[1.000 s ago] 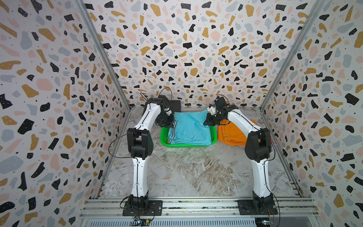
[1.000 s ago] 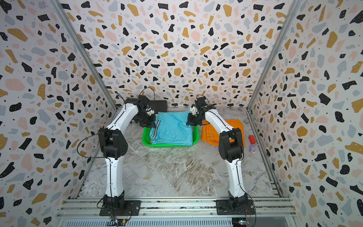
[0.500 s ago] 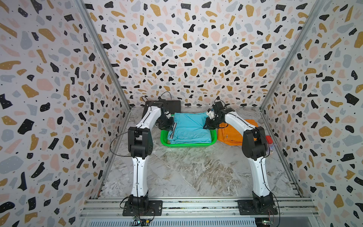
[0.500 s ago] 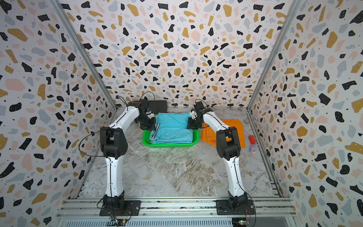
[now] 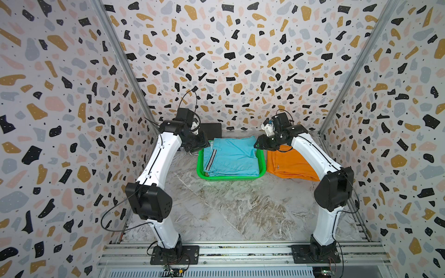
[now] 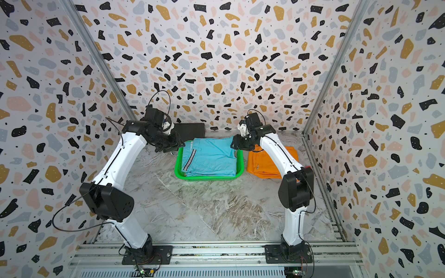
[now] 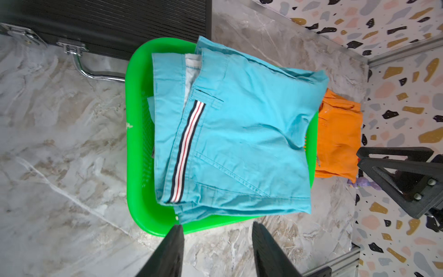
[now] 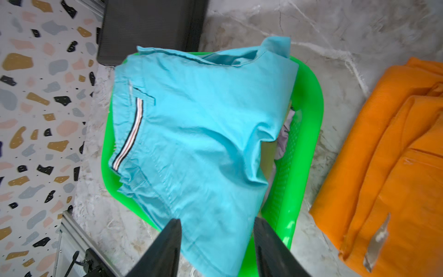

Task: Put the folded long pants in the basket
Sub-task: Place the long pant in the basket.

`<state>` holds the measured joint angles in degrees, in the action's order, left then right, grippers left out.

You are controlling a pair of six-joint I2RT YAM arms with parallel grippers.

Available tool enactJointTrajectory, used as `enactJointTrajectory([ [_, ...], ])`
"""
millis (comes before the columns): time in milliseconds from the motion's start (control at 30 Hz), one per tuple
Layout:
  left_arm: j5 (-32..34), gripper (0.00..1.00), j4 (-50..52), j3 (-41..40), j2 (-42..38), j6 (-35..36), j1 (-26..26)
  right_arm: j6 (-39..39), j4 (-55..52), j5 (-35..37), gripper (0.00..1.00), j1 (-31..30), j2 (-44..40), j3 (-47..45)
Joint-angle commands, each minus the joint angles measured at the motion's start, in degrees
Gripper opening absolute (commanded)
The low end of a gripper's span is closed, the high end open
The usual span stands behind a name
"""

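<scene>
We note the left gripper (image 7: 217, 225) at the basket (image 5: 231, 178) edge, fingers spread, empty. Turquoise pants (image 5: 231, 156) lie folded inside. Right gripper (image 8: 217, 220) is parted above them, holding nothing. Orange pants (image 5: 289, 163) lie on the table (image 5: 228, 211), just right of the basket.

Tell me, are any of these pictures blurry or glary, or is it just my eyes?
Right wrist view: soft, the turquoise pants smeared at the edges, a sheen on the green basket rim. Left wrist view: sharp, the side stripe crisp. Both top views: even light, faint shadows on the marble table, wall rails splayed by the wide lens.
</scene>
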<state>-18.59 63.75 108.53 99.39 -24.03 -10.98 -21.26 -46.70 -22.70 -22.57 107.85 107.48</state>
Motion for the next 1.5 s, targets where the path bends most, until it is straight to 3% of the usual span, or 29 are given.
enactJointTrajectory([
  [0, -3.3, 0.5, -1.0, -4.1, 0.0, -2.7, -2.6, -2.4, 0.2, -3.1, 0.49, -2.3, -5.0, -5.6],
  [233, -6.2, 0.48, -7.4, -11.1, 1.7, -4.6, -5.3, -7.2, 5.7, -7.5, 0.43, -5.5, -6.4, -15.2],
  [367, -7.2, 0.47, -10.0, -12.7, 5.3, -4.8, -5.4, -7.4, 7.2, -8.7, 0.41, -6.4, -2.0, -15.3],
  [633, -5.0, 0.45, -12.7, -15.4, 12.2, -3.3, -5.3, -5.0, 6.7, -2.0, 0.36, -6.4, 7.2, -17.2],
  [933, -4.7, 0.43, -14.9, -19.1, 12.1, -3.9, -5.2, -3.2, 5.2, 1.8, 0.39, -6.4, 7.3, -17.7],
  [1067, -6.3, 0.44, -14.6, -17.3, 7.6, -5.4, -5.3, -3.2, 3.1, 1.6, 0.41, -6.4, 2.9, -14.4],
  [1233, -5.7, 0.47, -11.3, -7.7, 5.0, -4.9, -5.1, -2.6, 1.2, 4.1, 0.41, -6.4, 0.2, -5.7],
  [1467, -2.2, 0.47, -9.4, 4.8, 11.8, -3.5, -4.2, -0.7, -0.5, 9.2, 0.37, -5.4, 13.0, 14.1],
])
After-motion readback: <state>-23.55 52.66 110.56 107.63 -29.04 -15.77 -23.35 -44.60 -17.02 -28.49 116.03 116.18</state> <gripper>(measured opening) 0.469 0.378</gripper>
